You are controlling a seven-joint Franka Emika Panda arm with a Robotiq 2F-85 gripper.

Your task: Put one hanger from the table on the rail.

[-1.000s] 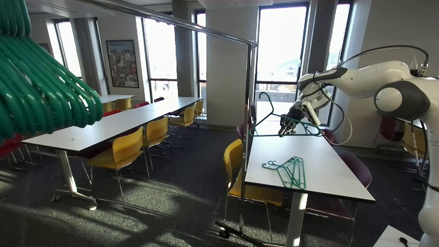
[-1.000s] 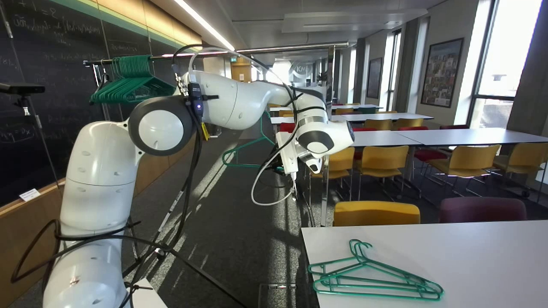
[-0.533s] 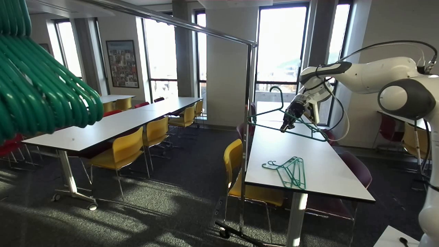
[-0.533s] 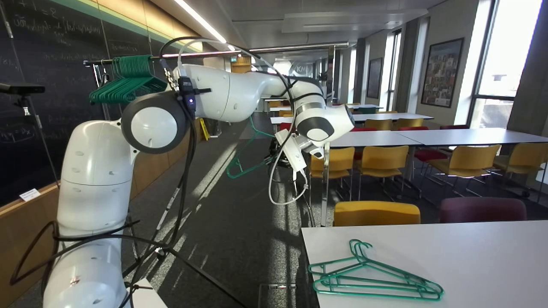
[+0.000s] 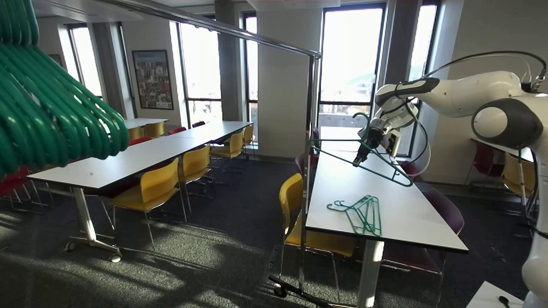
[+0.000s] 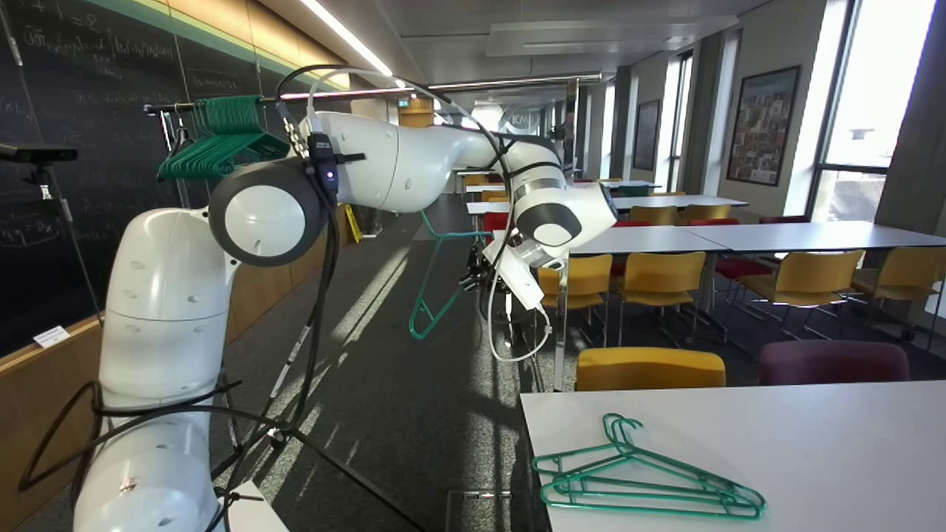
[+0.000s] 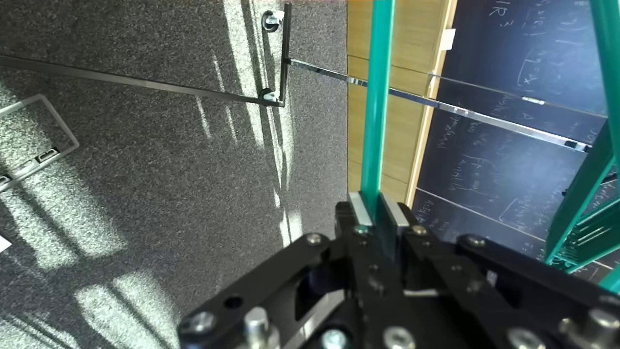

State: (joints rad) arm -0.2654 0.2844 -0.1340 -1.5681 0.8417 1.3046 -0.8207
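My gripper (image 5: 358, 160) is shut on one bar of a thin green hanger (image 5: 336, 140) and holds it in the air. The hanger is tilted, its hook up, one corner low. In the wrist view its bar (image 7: 379, 97) runs up from between the fingertips (image 7: 378, 211). It also shows in an exterior view (image 6: 452, 236), partly behind the arm. The rail (image 5: 257, 37) is higher than the hanger and apart from its hook; it also shows in an exterior view (image 6: 517, 83). Two more thin hangers (image 5: 364, 220) lie overlapped on the white table (image 5: 411, 214).
A bunch of teal hangers (image 6: 222, 151) hangs at one end of the rail. The rack's upright pole (image 5: 307, 128) stands beside the table, near the held hanger's corner in the picture; depth is unclear. A yellow chair (image 5: 291, 196) stands at the table's side. Cables hang from the arm.
The gripper has turned, tilting the hanger: in an exterior view its hook moved right and its right corner dropped. The arm shifted slightly at first. The hangers on the table have not moved.
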